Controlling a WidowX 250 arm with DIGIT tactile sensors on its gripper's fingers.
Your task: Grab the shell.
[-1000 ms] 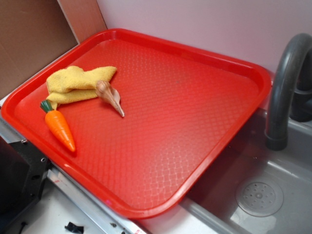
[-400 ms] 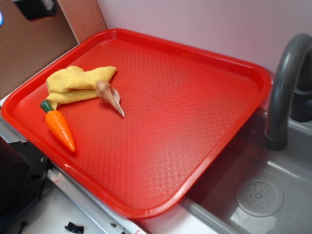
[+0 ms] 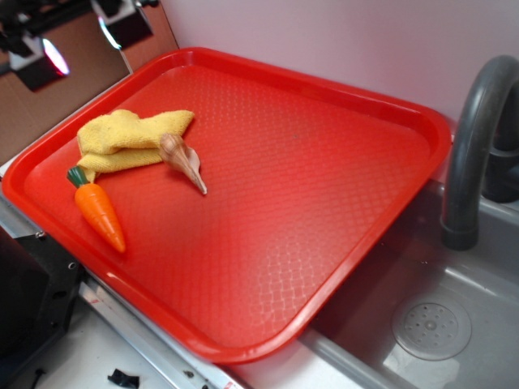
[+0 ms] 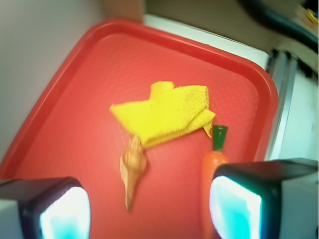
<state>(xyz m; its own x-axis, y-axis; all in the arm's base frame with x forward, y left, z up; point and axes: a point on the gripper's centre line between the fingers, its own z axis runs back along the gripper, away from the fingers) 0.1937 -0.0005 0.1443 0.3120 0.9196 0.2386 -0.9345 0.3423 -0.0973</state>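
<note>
Exterior view: a red tray (image 3: 268, 81) lies on the counter beside a grey sink (image 3: 438, 324) with a dark faucet (image 3: 470, 138) at the right of the frame. The shell (image 3: 182, 159) rests at the left of the tray, its rounded bulb touching the edge of a crumpled yellow cloth (image 3: 130, 138) and its thin point directed toward the tray's middle. An orange toy carrot (image 3: 100, 212) lies just below the cloth, near the shell but apart from it. The claw (image 3: 81, 36) appears at the upper left corner of the frame, above and beyond the tray's far left rim, well apart from the shell.

Wrist view: the picture is blurred. The shell (image 4: 132, 169) sits at lower centre, bulb against the cloth (image 4: 167, 112), point toward the bottom edge. The carrot (image 4: 213, 164) lies to its right, partly hidden by the right fingertip (image 4: 239, 204). The two fingertips stand well apart at the lower corners, nothing between them: the claw is spread and empty.

Risks, as judged: the shell looks glossy and tapered, so a closure on the thin point could let it slip out; a closure at the bulb could catch a fold of cloth. A descent biased rightward could strike or seize the carrot instead.
</note>
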